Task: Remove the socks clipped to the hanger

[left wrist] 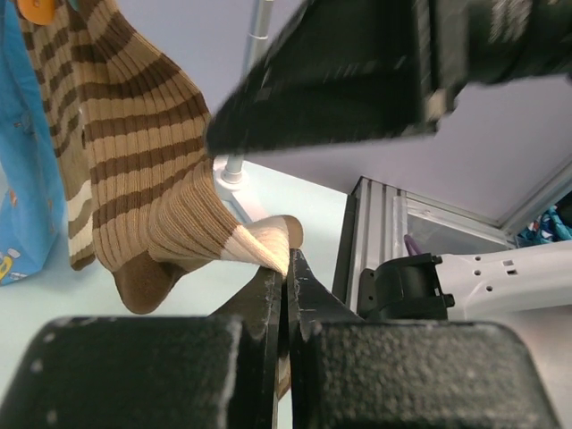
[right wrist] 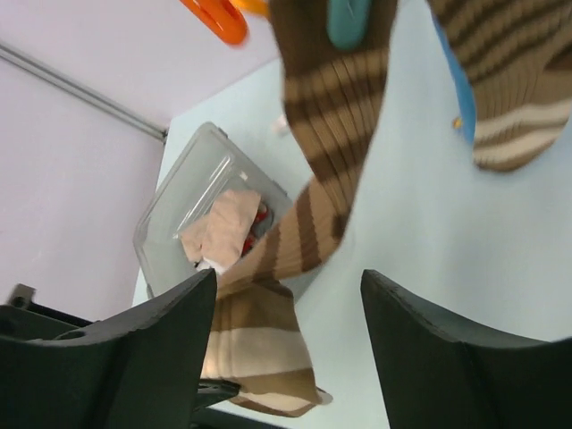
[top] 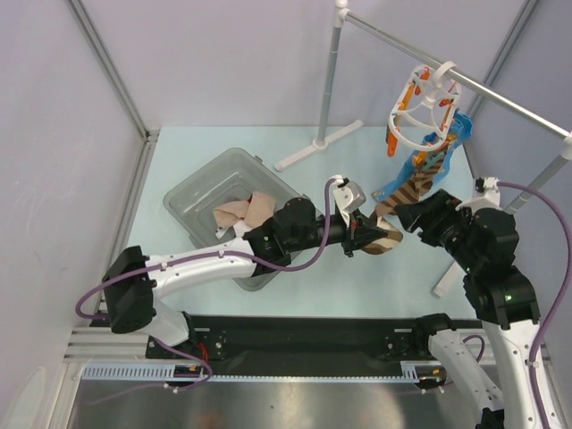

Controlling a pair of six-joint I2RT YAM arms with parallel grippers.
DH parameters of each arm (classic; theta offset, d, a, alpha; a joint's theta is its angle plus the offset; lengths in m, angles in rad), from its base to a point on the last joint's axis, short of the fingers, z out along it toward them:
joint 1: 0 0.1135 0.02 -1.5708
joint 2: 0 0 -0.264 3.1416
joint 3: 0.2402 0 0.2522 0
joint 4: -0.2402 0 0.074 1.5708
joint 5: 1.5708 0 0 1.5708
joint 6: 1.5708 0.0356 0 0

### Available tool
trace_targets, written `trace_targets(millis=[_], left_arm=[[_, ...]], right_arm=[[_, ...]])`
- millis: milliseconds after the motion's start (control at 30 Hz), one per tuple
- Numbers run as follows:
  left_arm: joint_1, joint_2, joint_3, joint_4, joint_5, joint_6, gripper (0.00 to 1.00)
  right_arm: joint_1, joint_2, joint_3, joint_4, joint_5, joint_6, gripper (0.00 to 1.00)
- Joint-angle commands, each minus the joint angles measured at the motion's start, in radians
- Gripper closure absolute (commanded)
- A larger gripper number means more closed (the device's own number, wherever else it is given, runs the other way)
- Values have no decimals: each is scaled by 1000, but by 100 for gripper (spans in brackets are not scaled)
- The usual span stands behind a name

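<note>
Currently left gripper (top: pixel 368 235) pinches the toe of the striped sock (top: pixel 418 189), which runs up and far-right to its clip (right wrist: pixel 349 22) on the hanger (top: pixel 420 103); right gripper (top: pixel 407 214), spread, sits just right, nearer that clip.

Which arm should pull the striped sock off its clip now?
Left, likely: the left gripper is shut on the striped sock's toe, while the right gripper hangs open, holding nothing.

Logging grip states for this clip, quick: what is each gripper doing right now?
Left gripper: closed, pinching the toe of a brown-and-tan striped sock.
Right gripper: open, holding nothing.
</note>
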Motion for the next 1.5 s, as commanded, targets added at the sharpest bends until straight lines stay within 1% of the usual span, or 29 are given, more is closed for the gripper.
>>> trace_targets(millis=[0, 133, 200, 233, 267, 333, 367, 433, 467, 500, 533, 633, 733, 767, 833, 900, 1000, 1067, 1100, 1133, 1200, 1233, 1300, 1333, 1400, 1433, 1467], left_arm=[[-4, 9, 40, 61, 47, -23, 100], [-4, 0, 25, 75, 42, -36, 100], [-4, -12, 9, 75, 25, -36, 100], [-4, -15, 6, 75, 18, -33, 100], [-4, -20, -3, 72, 4, -30, 100], [6, -32, -12, 70, -16, -33, 100], [12, -34, -17, 73, -18, -39, 100], [39, -38, -21, 73, -9, -65, 100], [52, -38, -23, 72, -4, -73, 99], [76, -38, -21, 70, -4, -76, 99], [87, -40, -17, 53, -5, -76, 99], [134, -46, -15, 43, -10, -88, 99], [185, -57, -23, 52, 17, -118, 98], [196, -55, -23, 49, 19, -119, 98], [222, -47, -11, 43, 25, -122, 97], [242, -37, -4, 44, 39, -128, 97], [250, -29, 6, 39, 50, -130, 97], [250, -26, 14, 36, 60, -128, 98], [250, -26, 12, 38, 70, -131, 98], [248, -26, 9, 39, 74, -135, 99], [250, -26, 3, 43, 77, -142, 100], [250, -26, -1, 43, 71, -142, 100], [254, -23, 0, 29, 62, -150, 100], [259, -21, 2, 26, 68, -159, 100], [285, -20, 2, 30, 88, -196, 100], [294, -20, 2, 30, 103, -207, 100], [309, -21, 3, 30, 111, -220, 100]], right_arm=[[-3, -39, -78, 70, -68, 115, 30], [-1, -28, -164, 177, -80, 156, 35], [-1, -18, -181, 223, -92, 169, 40], [2, -2, -187, 278, -97, 173, 44], [2, 7, -198, 306, -102, 176, 52], [16, 47, -199, 382, -102, 181, 61], [22, 64, -193, 401, -94, 179, 71], [49, 125, -185, 464, -65, 164, 79], [62, 151, -175, 486, -45, 155, 85], [74, 177, -164, 516, -36, 149, 88], [94, 238, -152, 532, -30, 134, 91], [125, 327, -90, 579, -16, 106, 95], [161, 436, -5, 596, 26, 45, 100], [166, 494, 20, 592, 45, 11, 100], [166, 547, 93, 569, 53, -14, 100], [166, 611, 133, 556, 58, -38, 100], [166, 656, 186, 546, 49, -54, 100], [168, 653, 190, 538, 49, -61, 97], [168, 644, 190, 526, 47, -74, 93], [166, 637, 192, 515, 46, -83, 81], [163, 618, 190, 480, 40, -118, 67], [158, 587, 187, 471, 36, -132, 58], [137, 555, 175, 441, -5, -146, 51], [90, 524, 171, 434, -72, -161, 46], [31, 495, 140, 432, -159, -173, 42], [-42, 475, 129, 434, -240, -180, 38], [-74, 464, 121, 441, -288, -183, 36]])
